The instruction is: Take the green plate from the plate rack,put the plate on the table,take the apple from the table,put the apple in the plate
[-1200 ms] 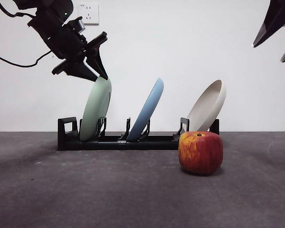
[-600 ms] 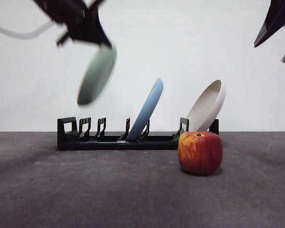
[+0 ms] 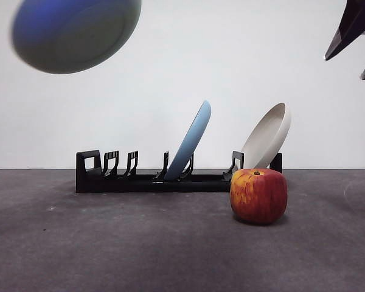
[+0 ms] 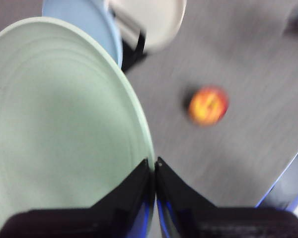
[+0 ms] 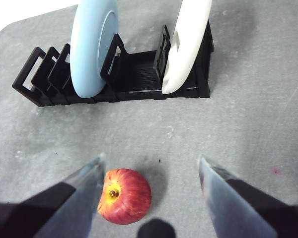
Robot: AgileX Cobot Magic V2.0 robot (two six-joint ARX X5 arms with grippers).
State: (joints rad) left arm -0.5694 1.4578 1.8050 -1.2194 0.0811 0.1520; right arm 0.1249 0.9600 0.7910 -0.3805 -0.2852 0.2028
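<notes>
Hanging high in the air, well above the table (image 3: 170,243), the green plate (image 4: 59,134) is pinched at its rim by the closed left gripper (image 4: 154,173); it appears blurred in the front view. On the table, the plate rack (image 3: 152,179) holds a blue plate (image 3: 188,140) and a white plate (image 3: 267,135). The apple (image 3: 258,196) sits in front of the rack's white-plate end. The right gripper (image 5: 151,171) hovers above and to the right of the apple, jaws spread wide.
</notes>
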